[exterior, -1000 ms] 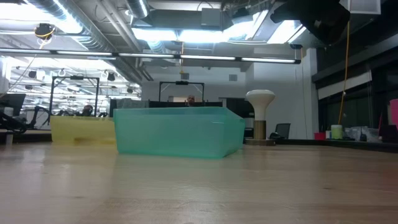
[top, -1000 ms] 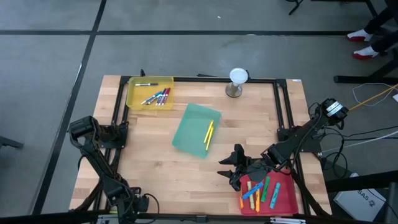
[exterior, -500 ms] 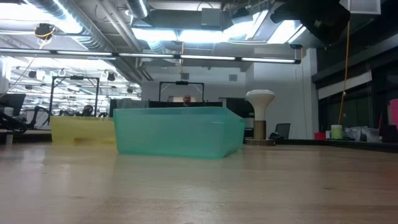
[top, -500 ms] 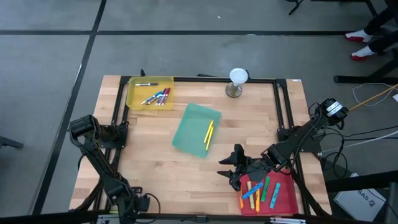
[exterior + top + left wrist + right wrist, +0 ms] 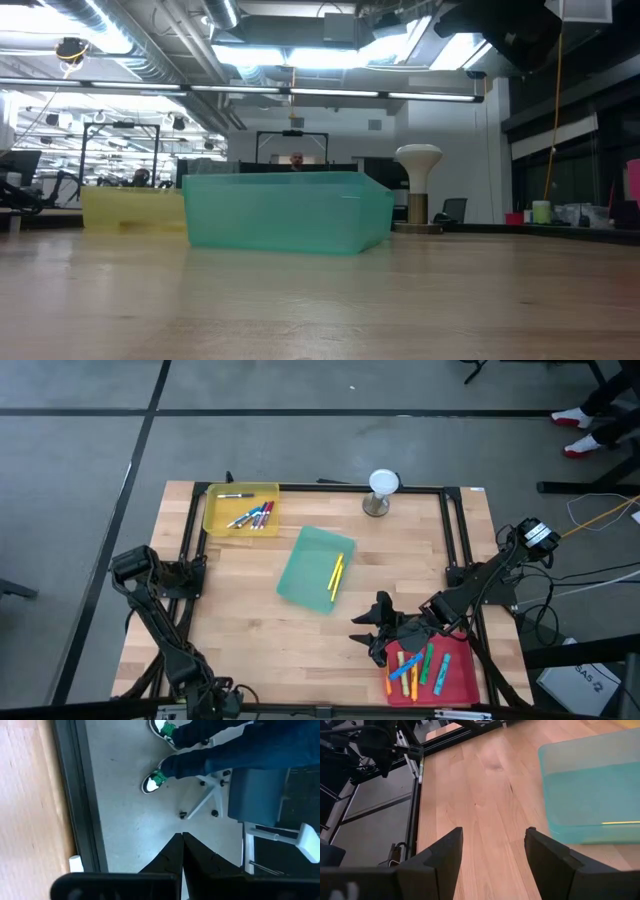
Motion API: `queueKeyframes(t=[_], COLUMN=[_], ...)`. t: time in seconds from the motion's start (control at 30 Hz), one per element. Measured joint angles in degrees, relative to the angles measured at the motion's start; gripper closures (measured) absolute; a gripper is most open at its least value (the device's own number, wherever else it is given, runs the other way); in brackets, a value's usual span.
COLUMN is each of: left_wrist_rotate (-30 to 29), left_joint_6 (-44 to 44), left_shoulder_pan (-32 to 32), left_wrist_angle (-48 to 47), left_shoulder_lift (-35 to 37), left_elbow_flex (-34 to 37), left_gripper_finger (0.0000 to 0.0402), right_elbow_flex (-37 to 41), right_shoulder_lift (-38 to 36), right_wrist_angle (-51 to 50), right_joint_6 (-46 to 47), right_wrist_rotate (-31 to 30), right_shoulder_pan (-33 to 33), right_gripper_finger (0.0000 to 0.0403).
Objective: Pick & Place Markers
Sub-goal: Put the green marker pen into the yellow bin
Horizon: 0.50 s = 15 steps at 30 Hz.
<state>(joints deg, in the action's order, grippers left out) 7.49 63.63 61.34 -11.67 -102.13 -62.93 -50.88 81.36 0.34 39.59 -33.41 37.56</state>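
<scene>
Several markers (image 5: 250, 515) lie in the yellow tray (image 5: 215, 510) at the far left. Two yellow markers lie in the green tray (image 5: 305, 570) mid-table, and one also shows in the right wrist view as a yellow marker (image 5: 620, 823). Several more markers (image 5: 420, 663) lie in the red tray (image 5: 460, 678) at the near right. My right gripper (image 5: 357, 628) stands open just left of the red tray, over bare wood, its fingers (image 5: 445, 855) pointing toward the green tray (image 5: 595, 795). My left gripper (image 5: 182, 836) is shut beyond the table's near left edge.
A white-topped stand (image 5: 381, 490) stands at the far edge. Black frame rails (image 5: 455, 550) run along the table's sides. Beyond the near edge, the left wrist view shows a person's legs and shoes (image 5: 155, 780) and a chair base (image 5: 205, 802). Bare wood (image 5: 250, 620) spreads between the trays.
My left gripper has risen a little and shifted slightly toward the near edge, staying shut. My right gripper and the trays have kept still.
</scene>
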Motion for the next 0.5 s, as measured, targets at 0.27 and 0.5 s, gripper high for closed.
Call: queueKeyframes(t=[0.27,0.5], left_wrist_rotate=[1.6,1.6], left_joint_6=[-0.4,-0.7], left_shoulder_pan=[0.0,0.0], left_wrist_angle=[-1.0,-1.6], left_shoulder_lift=[-4.4,-8.4], left_elbow_flex=[-4.7,-8.2], left_gripper_finger=[0.0400,0.0400], right_elbow_flex=[0.0,0.0], right_shoulder_lift=[0.0,0.0], right_wrist_angle=[0.0,0.0], right_joint_6=[0.0,0.0], right_wrist_rotate=[0.0,0.0], right_shoulder_pan=[0.0,0.0], right_gripper_finger=[0.0194,0.0194])
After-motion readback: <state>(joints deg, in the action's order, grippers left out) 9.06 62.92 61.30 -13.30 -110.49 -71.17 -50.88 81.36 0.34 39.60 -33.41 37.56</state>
